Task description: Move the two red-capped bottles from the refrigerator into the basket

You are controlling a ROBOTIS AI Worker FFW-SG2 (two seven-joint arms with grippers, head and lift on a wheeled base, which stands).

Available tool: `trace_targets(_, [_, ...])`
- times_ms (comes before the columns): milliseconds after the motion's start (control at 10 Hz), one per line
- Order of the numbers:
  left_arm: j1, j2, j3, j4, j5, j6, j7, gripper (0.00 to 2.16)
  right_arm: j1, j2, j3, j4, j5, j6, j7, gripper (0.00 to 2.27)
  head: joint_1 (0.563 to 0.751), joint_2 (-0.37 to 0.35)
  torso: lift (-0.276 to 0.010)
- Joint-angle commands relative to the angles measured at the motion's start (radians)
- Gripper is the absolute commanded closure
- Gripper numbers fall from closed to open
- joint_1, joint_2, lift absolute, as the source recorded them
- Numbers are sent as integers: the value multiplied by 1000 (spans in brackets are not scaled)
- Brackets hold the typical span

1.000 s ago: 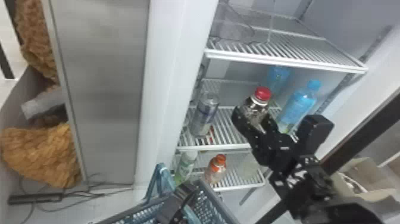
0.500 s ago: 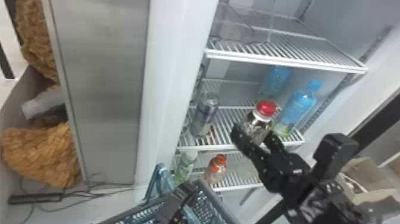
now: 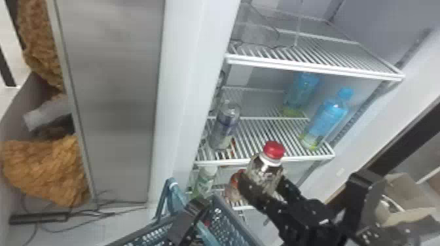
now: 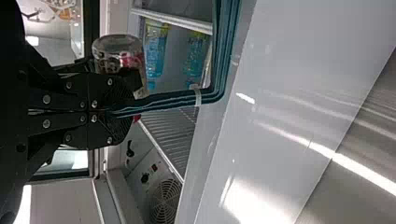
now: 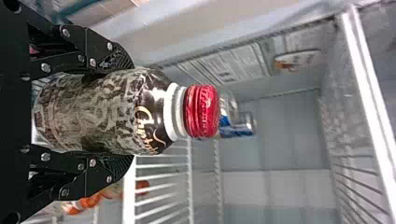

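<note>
My right gripper [image 3: 263, 188] holds a dark bottle [image 3: 265, 166] with a red cap [image 3: 274, 149], upright in front of the refrigerator shelves and right of the basket [image 3: 234, 217]. In the right wrist view, the bottle [image 5: 149, 112] sits between the two fingers of this gripper [image 5: 122, 112]. At the basket, my left gripper [image 3: 193, 212] is shut on its teal handle [image 3: 175, 196]. In the left wrist view, that gripper [image 4: 112, 112] closes around the handle [image 4: 173, 98]. A small red patch [image 3: 207, 223] shows inside the basket; its shape is unclear.
On the middle shelf [image 3: 262, 162] stand two blue bottles [image 3: 329, 114] at the right and a silver-and-blue can [image 3: 226, 124] at the left. Lower down are a green-labelled bottle [image 3: 204, 181] and an orange-red one [image 3: 233, 188]. The refrigerator's side wall [image 3: 183, 98] rises behind the basket.
My right gripper has come down and away from the middle shelf with the red-capped bottle, which now overlaps the orange-red bottle from the head. The left gripper and basket have hardly moved.
</note>
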Motion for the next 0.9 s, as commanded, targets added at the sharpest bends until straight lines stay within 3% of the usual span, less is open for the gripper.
trace_targets(0, [-2,-1,0,4,6,-12,1,1204,19,-1,0,-21,-3,40,17,1279,695,-350,0])
trace_targets(700, [-21,-6,24,14,22,-51,4,1204,100,-9,-24,-87,48,224,131,1277,695,-350,0])
trace_targets(800, [-21,-6,24,14,22,-51,2,1204,87,-7,-20,-63,54,224,142,983,695,-350,0])
